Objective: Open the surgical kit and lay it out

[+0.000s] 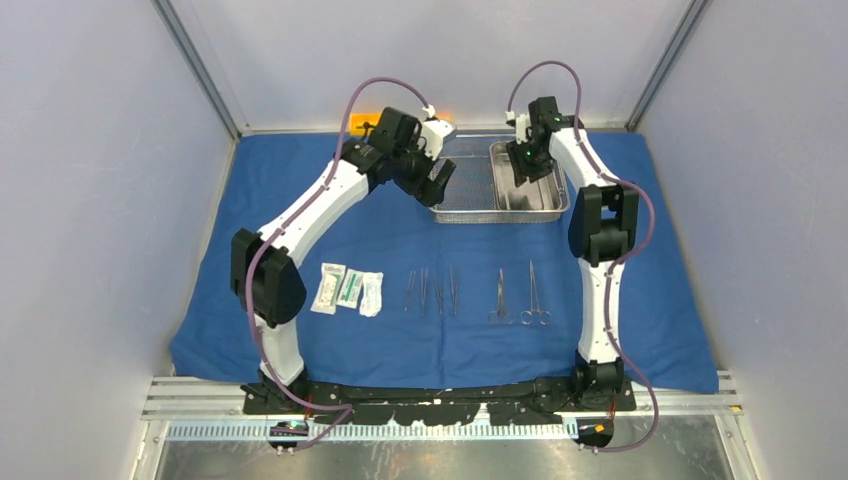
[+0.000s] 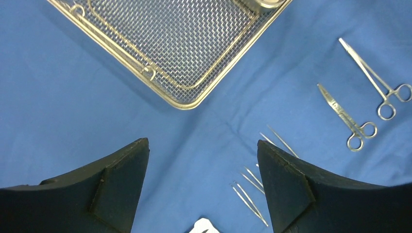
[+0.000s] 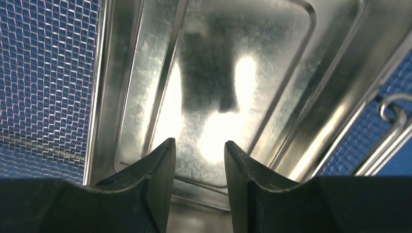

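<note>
My left gripper [image 2: 203, 145] hangs with its jaws spread wide and nothing between them, over bare blue cloth wrap [image 2: 58, 97] just off the near corner of the steel mesh basket [image 2: 184, 43]. My right gripper [image 3: 199, 143] is down inside that basket, jaws partly apart and empty, pointing at the shiny floor of the smaller solid steel tray [image 3: 218, 58], which sits in the basket's right end. On the near side of the basket the thin forceps [image 2: 250, 199] and the ring-handled scissors [image 2: 347, 116] lie in a row on the wrap, and the three white-green packets [image 1: 346, 288] lie near and left of it. I judge the laying out nearly done, with the tray the last piece to lift out. For that my right fingers would need to straddle a tray wall, one inside, one slipped between tray and mesh, while my left could steady the basket's rim.
</note>
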`<state>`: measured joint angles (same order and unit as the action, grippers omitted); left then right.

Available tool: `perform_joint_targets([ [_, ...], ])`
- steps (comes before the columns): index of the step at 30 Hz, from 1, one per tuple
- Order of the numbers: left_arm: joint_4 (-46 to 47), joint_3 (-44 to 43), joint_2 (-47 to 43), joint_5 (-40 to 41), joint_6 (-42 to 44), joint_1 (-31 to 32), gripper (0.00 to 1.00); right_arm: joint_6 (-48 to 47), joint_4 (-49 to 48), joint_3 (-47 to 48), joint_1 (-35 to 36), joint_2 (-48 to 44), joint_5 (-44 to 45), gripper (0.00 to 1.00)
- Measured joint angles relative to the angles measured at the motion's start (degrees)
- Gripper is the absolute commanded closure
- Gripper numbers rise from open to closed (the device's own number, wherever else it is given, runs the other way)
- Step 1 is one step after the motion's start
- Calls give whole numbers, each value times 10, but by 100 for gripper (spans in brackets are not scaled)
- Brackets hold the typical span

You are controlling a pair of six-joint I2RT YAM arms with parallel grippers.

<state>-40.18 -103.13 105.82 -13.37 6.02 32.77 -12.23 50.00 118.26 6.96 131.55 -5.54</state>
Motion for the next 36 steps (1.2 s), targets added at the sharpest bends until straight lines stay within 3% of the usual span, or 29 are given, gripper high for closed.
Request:
perform_joint_targets([
  [5, -31, -21, 33, 5, 17, -6, 16, -49, 46, 68, 1, 48, -21, 51],
  [20, -46, -24, 49, 22, 25, -21, 14, -191, 129, 34, 7, 48, -42, 43],
  [29, -59, -110, 91, 12, 18, -46, 14, -198, 103, 26, 16, 52, -9, 50],
  [36, -76, -158, 122, 9, 19, -52, 14, -166, 51, 113, 20, 100, 52, 55],
])
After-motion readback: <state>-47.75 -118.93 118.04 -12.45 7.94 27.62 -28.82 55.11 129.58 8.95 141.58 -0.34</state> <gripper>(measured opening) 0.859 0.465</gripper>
